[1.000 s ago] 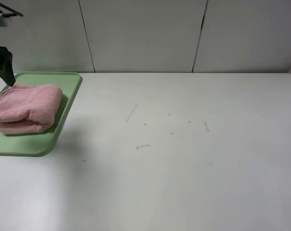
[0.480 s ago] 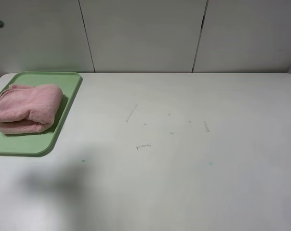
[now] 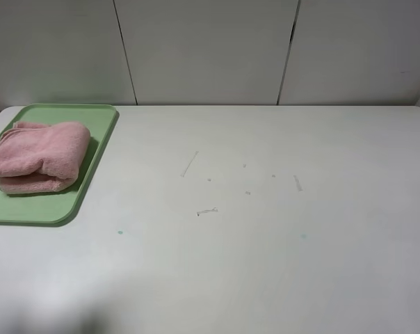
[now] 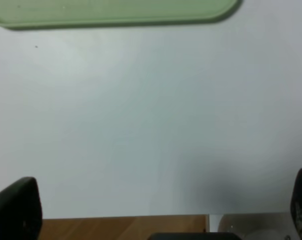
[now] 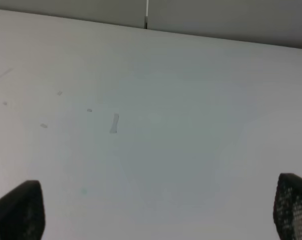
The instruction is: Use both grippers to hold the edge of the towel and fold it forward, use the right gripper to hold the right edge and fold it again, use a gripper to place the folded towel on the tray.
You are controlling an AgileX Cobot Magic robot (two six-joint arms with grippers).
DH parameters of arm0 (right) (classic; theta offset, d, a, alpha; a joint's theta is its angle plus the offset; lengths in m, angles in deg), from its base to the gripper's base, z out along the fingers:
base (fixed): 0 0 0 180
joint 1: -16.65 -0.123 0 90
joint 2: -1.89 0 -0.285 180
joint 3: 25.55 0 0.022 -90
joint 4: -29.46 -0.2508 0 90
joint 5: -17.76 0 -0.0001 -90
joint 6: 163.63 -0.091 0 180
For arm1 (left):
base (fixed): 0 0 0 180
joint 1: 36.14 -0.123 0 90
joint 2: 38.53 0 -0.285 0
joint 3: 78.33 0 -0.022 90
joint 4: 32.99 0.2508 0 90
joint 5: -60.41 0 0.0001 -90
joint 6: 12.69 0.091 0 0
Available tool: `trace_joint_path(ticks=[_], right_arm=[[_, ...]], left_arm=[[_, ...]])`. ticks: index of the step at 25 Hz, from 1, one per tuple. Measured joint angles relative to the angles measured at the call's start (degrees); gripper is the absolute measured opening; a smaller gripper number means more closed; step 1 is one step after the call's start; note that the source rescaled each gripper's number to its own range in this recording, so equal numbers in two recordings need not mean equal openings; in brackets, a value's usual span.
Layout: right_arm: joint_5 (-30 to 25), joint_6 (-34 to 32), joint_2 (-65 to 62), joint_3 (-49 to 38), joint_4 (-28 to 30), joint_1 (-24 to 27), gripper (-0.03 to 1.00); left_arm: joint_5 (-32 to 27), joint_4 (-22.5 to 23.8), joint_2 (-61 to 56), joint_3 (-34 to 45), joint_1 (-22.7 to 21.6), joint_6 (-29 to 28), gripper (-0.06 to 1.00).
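The pink towel (image 3: 37, 156) lies folded into a thick bundle on the light green tray (image 3: 99, 132) at the table's far left. No arm shows in the exterior high view. In the left wrist view the left gripper (image 4: 156, 212) stands open over bare table near its front edge, black fingertips (image 4: 16, 210) wide apart, with the tray's rim (image 4: 116, 12) ahead of it. The right gripper (image 5: 156, 210) is open too, its fingertips (image 5: 18, 212) spread above the empty white tabletop. Neither holds anything.
The white table (image 3: 265, 264) carries only faint scuffs and marks (image 3: 206, 211) near its middle. Pale wall panels (image 3: 210, 49) rise behind its back edge. A wooden floor strip (image 4: 121, 227) shows below the table's front edge in the left wrist view.
The left gripper, which hung by the towel's far left corner a second ago, has drawn back out of the exterior high view. The towel and tray have not moved.
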Motion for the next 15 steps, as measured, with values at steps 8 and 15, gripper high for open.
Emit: trace_joint_path(ticks=[8, 15], right_arm=[[-0.1, 0.0, 0.0, 0.0, 0.0, 0.0, 1.0], [0.0, 0.0, 0.0, 0.0, 0.0, 0.0, 1.0]], left_arm=[[-1.1, -7.2, -12.0, 8.4, 0.0, 0.0, 1.0], [-0.9, -11.0, -17.9, 8.7, 0.0, 0.0, 1.0]])
